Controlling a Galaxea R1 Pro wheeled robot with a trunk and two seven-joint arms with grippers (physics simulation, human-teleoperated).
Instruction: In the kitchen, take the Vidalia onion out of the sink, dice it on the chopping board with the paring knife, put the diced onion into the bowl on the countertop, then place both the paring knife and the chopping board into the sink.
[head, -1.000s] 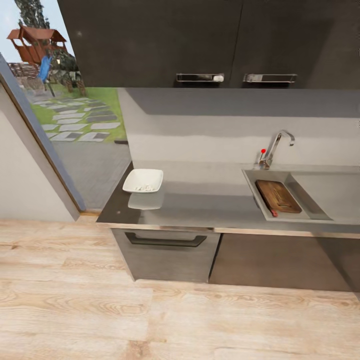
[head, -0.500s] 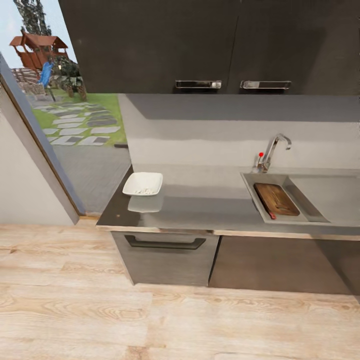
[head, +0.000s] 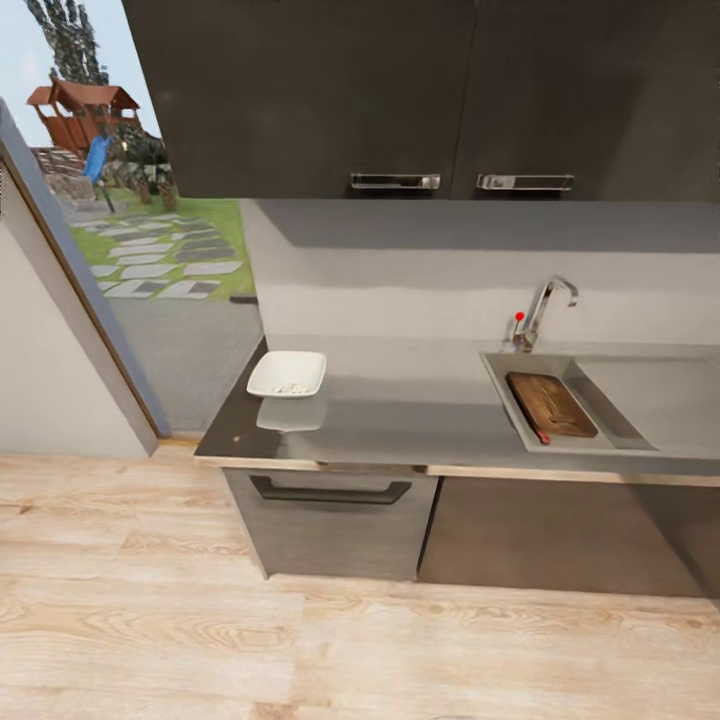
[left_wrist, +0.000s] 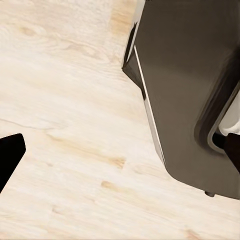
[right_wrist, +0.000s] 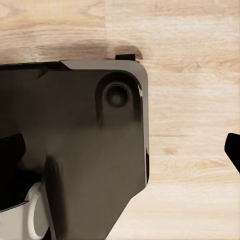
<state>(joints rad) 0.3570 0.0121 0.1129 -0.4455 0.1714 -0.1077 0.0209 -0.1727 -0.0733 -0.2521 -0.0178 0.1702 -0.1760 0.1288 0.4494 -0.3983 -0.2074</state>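
Two task items in the sink: you have the chopping board (head: 551, 404) lying flat in the sink (head: 612, 437) basin on the right, and the paring knife (head: 541, 435) sits at the board's near left corner, only a small red bit of it readable from your head camera.
Bowl: white bowl (head: 287, 373) rests on the countertop (head: 410, 410) toward its left end, well apart from the sink; pale specks lie inside it, too small for you to tell what they are.
Tap: chrome tap (head: 545, 305) curves over the far rim of the basin, red knob (head: 518, 317) just beside its base on the left.
Onion: no whole pinkish lump that you can pick out; I cannot tell where it is.
Cabinets: dark upper cupboards (head: 400, 90) hang above the counter with two metal handles; below the counter a drawer front (head: 330, 520) with a dark handle faces you.
Surroundings: pale wooden floor (head: 250, 640) in the near ground, and on the left a glass opening onto a garden with a playground (head: 80, 115).
Left gripper: your left gripper (left_wrist: 120, 150) points down at the floor beside the robot's dark base (left_wrist: 190, 95); one dark fingertip (left_wrist: 9, 155) at one edge, another at the opposite edge, so the fingers stand wide apart with nothing between.
Right gripper: your right gripper (right_wrist: 125, 150) also faces down over the base (right_wrist: 75, 135) and floor; fingertips (right_wrist: 234, 147) dark at opposite edges, spread apart, holding nothing.
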